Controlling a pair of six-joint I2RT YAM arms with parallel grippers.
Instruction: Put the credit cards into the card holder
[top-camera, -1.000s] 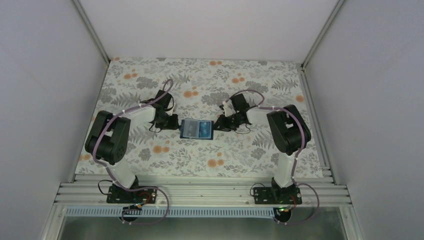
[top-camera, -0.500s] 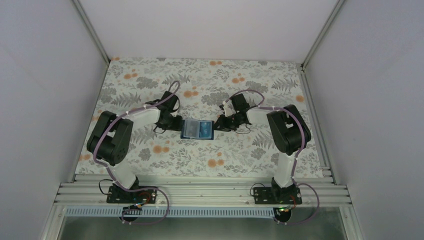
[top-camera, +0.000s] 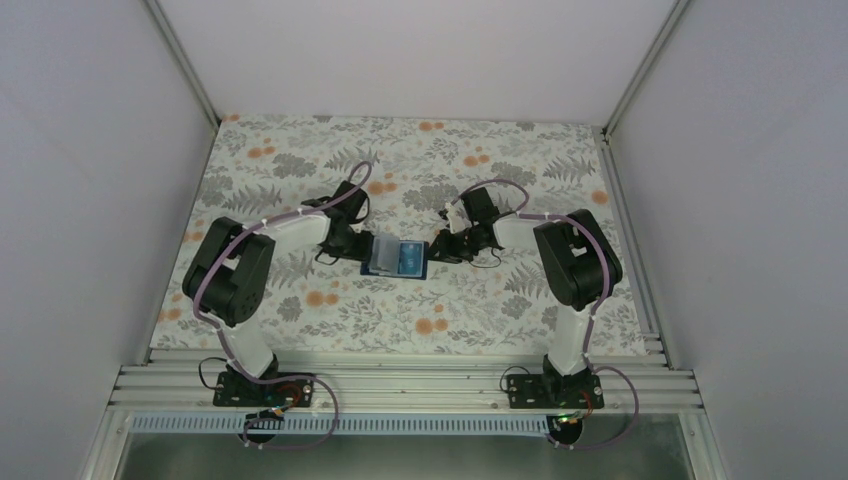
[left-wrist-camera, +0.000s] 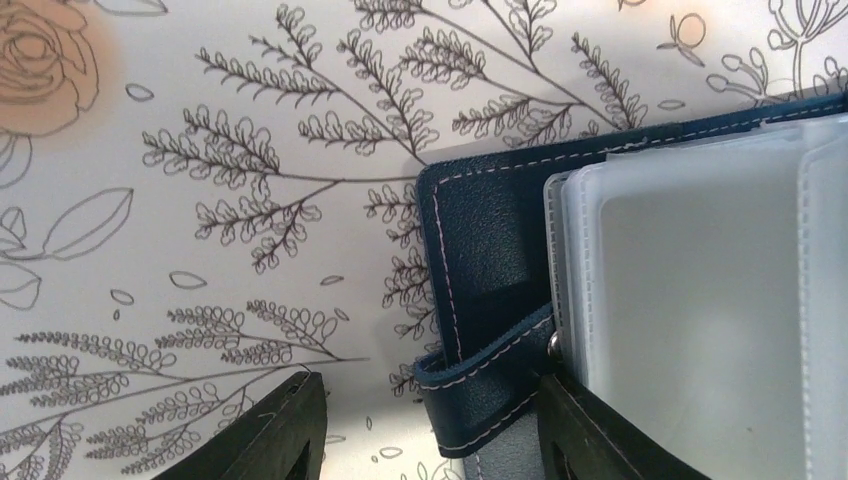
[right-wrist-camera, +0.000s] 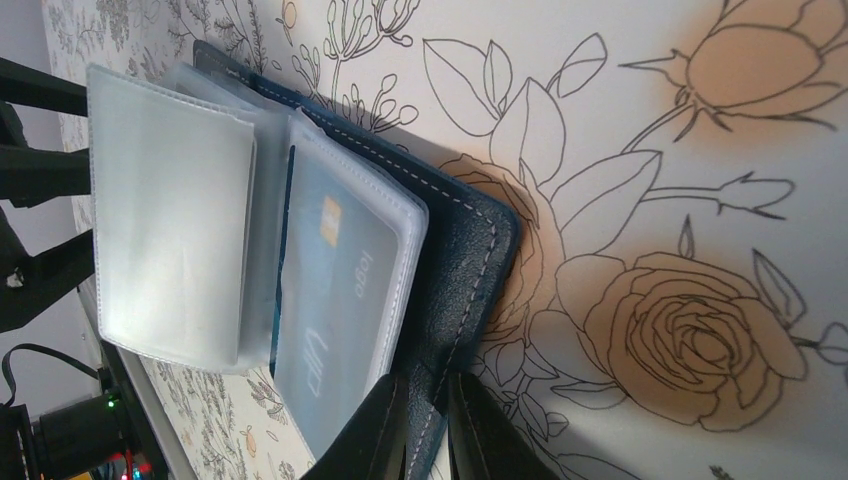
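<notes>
The dark navy-blue folding card holder (left-wrist-camera: 480, 230) lies spread open in the middle of the floral-printed tablecloth (top-camera: 290, 160), between the two arms. On its left half, frosted clear plastic sleeves (left-wrist-camera: 700, 300) lie stacked one over another, and nothing shows through them. On its right half, a teal-blue rectangular credit card (right-wrist-camera: 335, 290) with a small gold chip sits inside another sleeve, printed side up.

The left gripper (left-wrist-camera: 430, 445) is at the holder's left edge with its jaws released and partly open. The navy corner and its strap lie between the black fingers (left-wrist-camera: 275, 440), one of them over bare cloth. The right gripper (right-wrist-camera: 432, 435) is clenched on the holder's right cover edge, pinching the rim.

The cover is edged with pale stitching and lifts slightly where it is pinched
</notes>
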